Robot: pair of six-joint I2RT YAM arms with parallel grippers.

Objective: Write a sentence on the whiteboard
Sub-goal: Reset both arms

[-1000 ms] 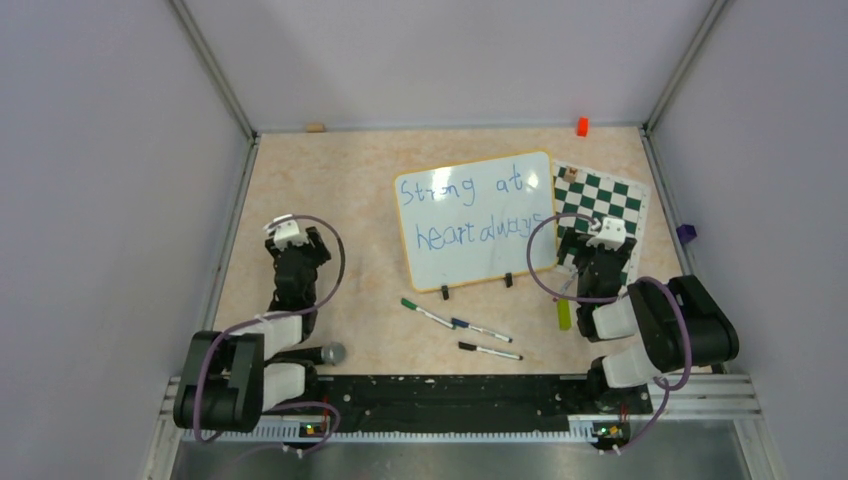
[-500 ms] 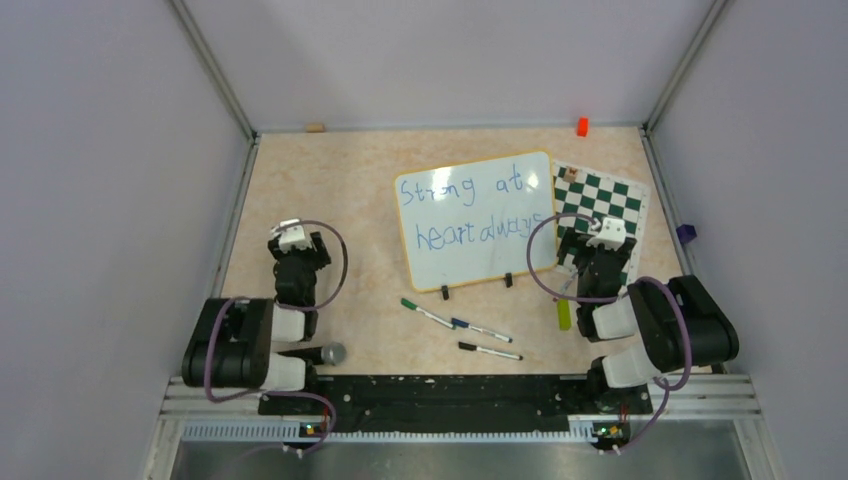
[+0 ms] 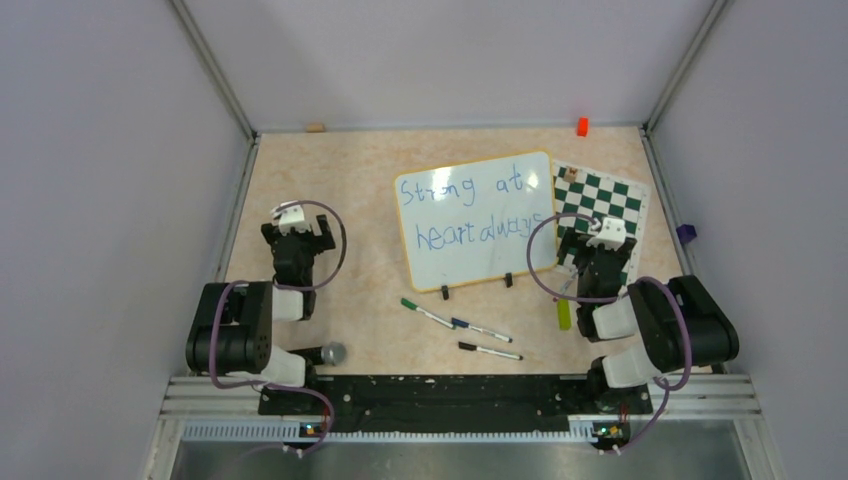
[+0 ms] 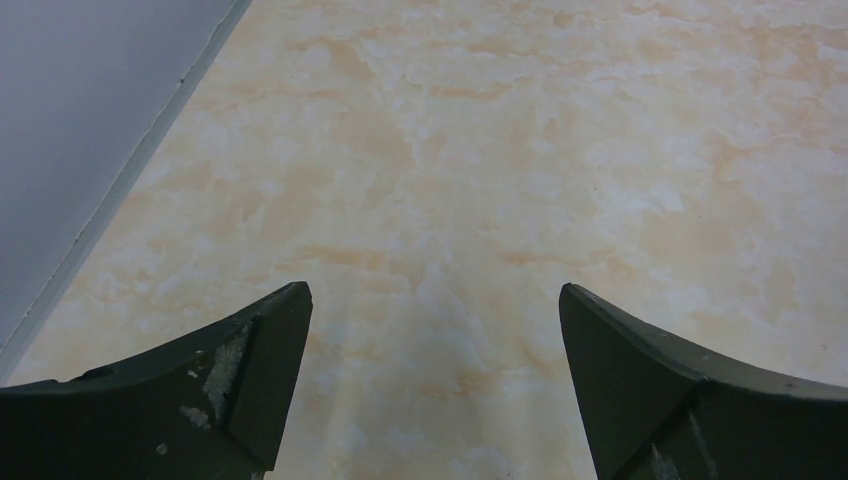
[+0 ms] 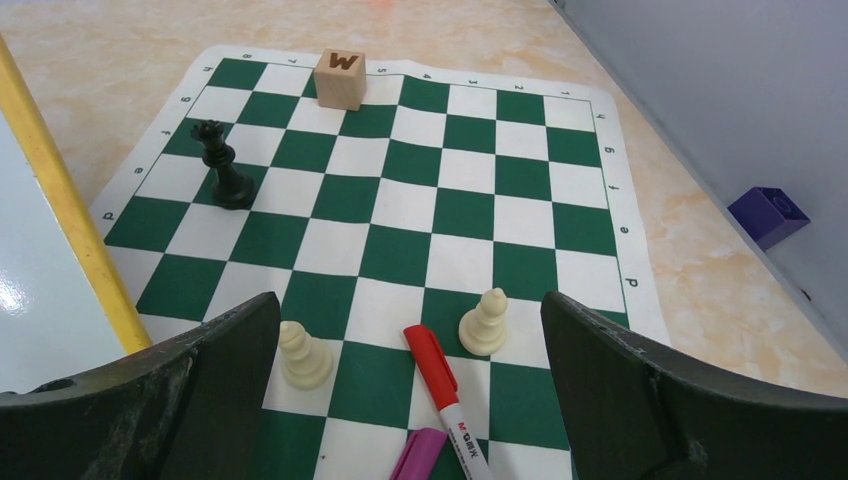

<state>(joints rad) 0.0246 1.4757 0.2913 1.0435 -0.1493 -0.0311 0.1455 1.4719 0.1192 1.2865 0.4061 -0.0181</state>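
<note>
The whiteboard [image 3: 482,264] stands tilted on two black feet mid-table, its yellow rim [image 5: 70,210] at the left of the right wrist view. The sentence [image 3: 475,232], in blue marker on two lines, reads "Strong at heart always". My left gripper [image 3: 296,234] is over bare table left of the board, open and holding nothing [image 4: 432,290]. My right gripper [image 3: 600,243] is open over the chessboard's near edge [image 5: 410,300]. A red-capped marker [image 5: 440,385] and a purple cap [image 5: 420,450] lie below its jaws.
The green-and-white chessboard [image 3: 612,196] carries two white pawns [image 5: 303,355] [image 5: 485,322], a black piece [image 5: 222,165] and a wooden W block [image 5: 340,78]. Three markers [image 3: 480,329] lie in front of the whiteboard. A yellow highlighter [image 3: 564,314], a microphone [image 3: 325,353] and a purple block [image 5: 768,215] are nearby.
My left gripper's jaws have spread wider and the left arm has reached slightly farther from its base. The right arm has not moved.
</note>
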